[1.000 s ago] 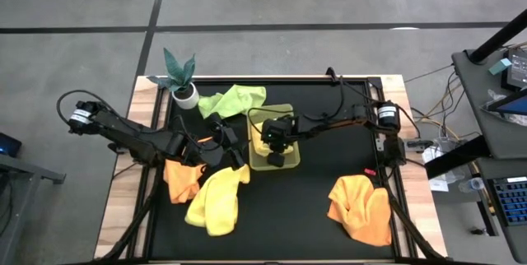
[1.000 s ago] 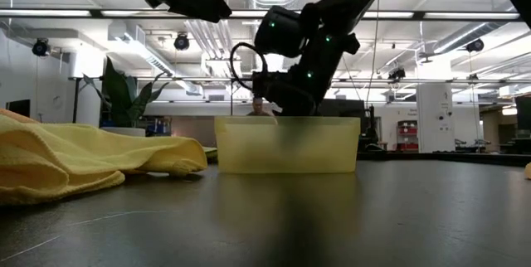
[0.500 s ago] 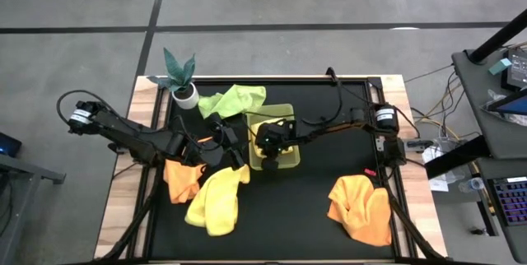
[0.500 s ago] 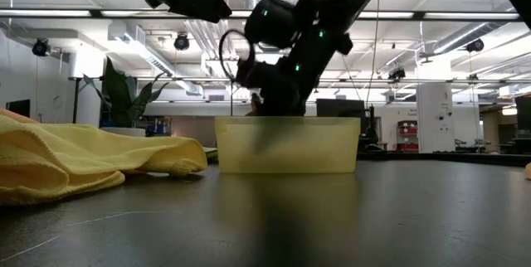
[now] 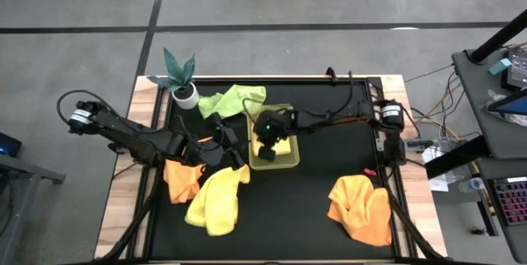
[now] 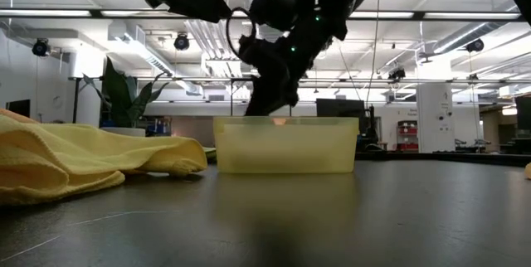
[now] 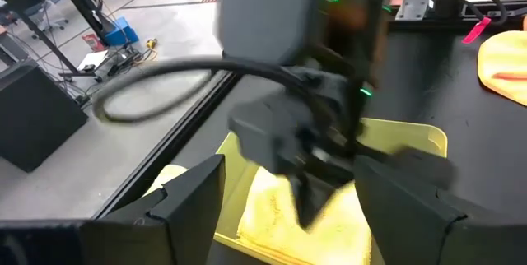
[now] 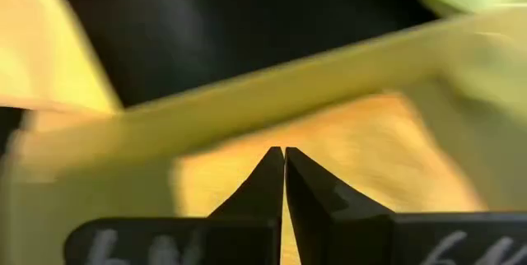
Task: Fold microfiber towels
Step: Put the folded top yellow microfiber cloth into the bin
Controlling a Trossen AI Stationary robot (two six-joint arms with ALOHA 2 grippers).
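Note:
A yellow-green tray (image 5: 288,160) stands mid-table with a pale yellow towel (image 7: 272,216) lying in its bottom. My right gripper (image 5: 263,141) hangs shut just above the tray's rim (image 6: 286,120), over that towel (image 8: 354,158). My left gripper (image 5: 229,140) stays open at the tray's left side, higher than the right gripper (image 7: 309,207). A light green towel (image 5: 235,99) lies crumpled behind the tray. An orange towel (image 5: 181,178) and a yellow one (image 5: 218,201) lie at the near left. Another orange towel (image 5: 362,207) sits at the near right.
A small potted plant (image 5: 181,80) stands at the far left corner. Cables and a clamp (image 5: 387,121) sit along the right edge. Bare black mat (image 5: 329,166) lies between the tray and the near-right orange towel.
My right gripper has risen out of the tray to just above its rim and drifted a little toward the table's far left, tipping as it went. Its fingers have stayed shut. The towel in the tray has stayed where it was.

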